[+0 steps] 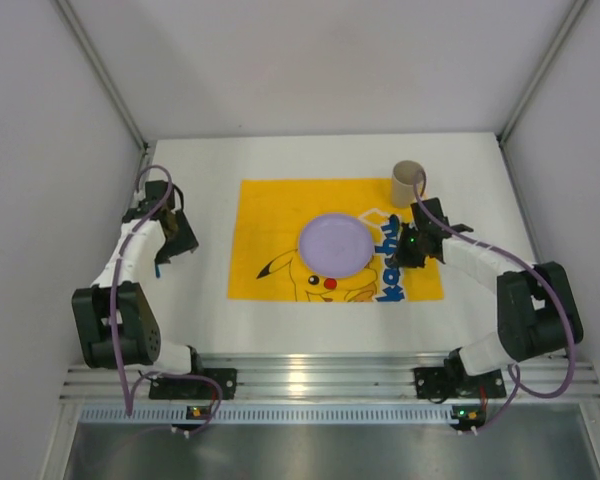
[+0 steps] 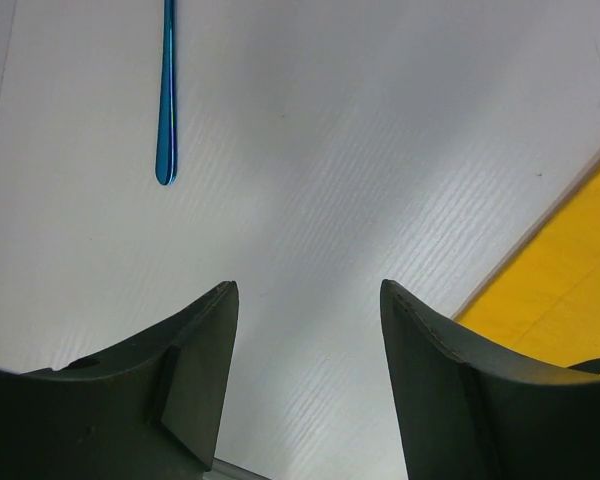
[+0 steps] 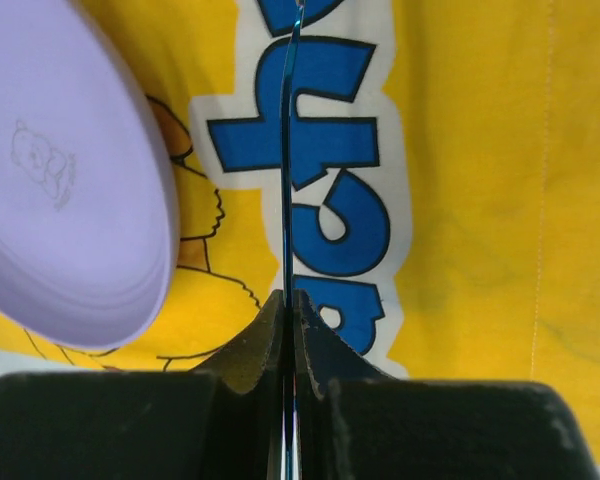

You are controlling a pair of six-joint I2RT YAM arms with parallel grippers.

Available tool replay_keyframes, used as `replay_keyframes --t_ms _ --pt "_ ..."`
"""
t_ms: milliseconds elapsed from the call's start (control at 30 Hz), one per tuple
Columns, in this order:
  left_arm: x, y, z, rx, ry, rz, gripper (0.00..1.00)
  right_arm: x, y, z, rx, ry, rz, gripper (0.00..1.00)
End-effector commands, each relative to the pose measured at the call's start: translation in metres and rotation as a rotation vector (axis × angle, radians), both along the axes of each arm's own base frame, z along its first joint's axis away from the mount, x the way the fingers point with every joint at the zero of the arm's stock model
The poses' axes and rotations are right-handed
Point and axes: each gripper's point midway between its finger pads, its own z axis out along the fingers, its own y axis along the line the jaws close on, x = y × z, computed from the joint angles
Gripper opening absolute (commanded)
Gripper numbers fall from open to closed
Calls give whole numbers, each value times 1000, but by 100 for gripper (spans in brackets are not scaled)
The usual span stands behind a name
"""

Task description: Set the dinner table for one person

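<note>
item 1, dinner table (image 1: 310, 325): white matte top filling the floor of the enclosure, with a silver rail along the near edge where both arm bases are bolted. a yellow printed cloth (image 1: 260, 215) lies flat on its middle.

item 2, lilac plate (image 1: 336, 244): sits on the cloth, about central, upright and bare. a faint bear outline shows on its face in the right wrist view.

item 3, tan cup (image 1: 407, 183): stands upright at the far right corner of the cloth, its mouth up.

item 4, right gripper (image 3: 290, 300): fingers pressed together on a thin blue utensil (image 3: 285, 150), seen edge-on and running straight ahead from the fingertips. it is over the cloth just right of the plate, above the blue lettering, and apart from the plate rim. whether the utensil touches the cloth cannot be told, nor which kind of utensil it is.

item 5, left gripper (image 2: 305, 290): fingers spread wide, nothing between them, above bare white table left of the cloth. the cloth edge shows at the right of the left wrist view.

item 6, blue handle (image 2: 168, 100): a second slim piece of cutlery lies flat on the white top ahead of the left gripper, well apart from it; its far end runs out of the frame.
</note>
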Motion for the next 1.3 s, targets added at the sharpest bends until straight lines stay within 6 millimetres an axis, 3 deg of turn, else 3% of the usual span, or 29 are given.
replay_keyframes --t_ms 0,100,233,333,533,700,1000,1267 --pt "18 5 5 9 -41 -20 64 18 -13 -5 -10 -49 -107 0" --pt "19 12 1 33 -21 -11 64 20 -13 -12 -12 -39 -115 0" --pt "18 25 -6 68 7 29 63 20 -14 -20 -25 -12 -111 42" --pt "16 40 -11 95 27 87 63 18 -16 -14 -40 -11 -109 64" --pt "20 61 -4 165 2 138 62 11 -25 17 -83 -37 -86 86" --pt "28 71 -6 220 -29 133 62 -2 -30 41 -120 -7 -42 91" --pt "48 78 -35 194 -41 151 59 -22 -30 55 -115 40 -7 91" --pt "72 109 -55 96 -113 198 57 -28 -36 59 -145 53 -1 91"
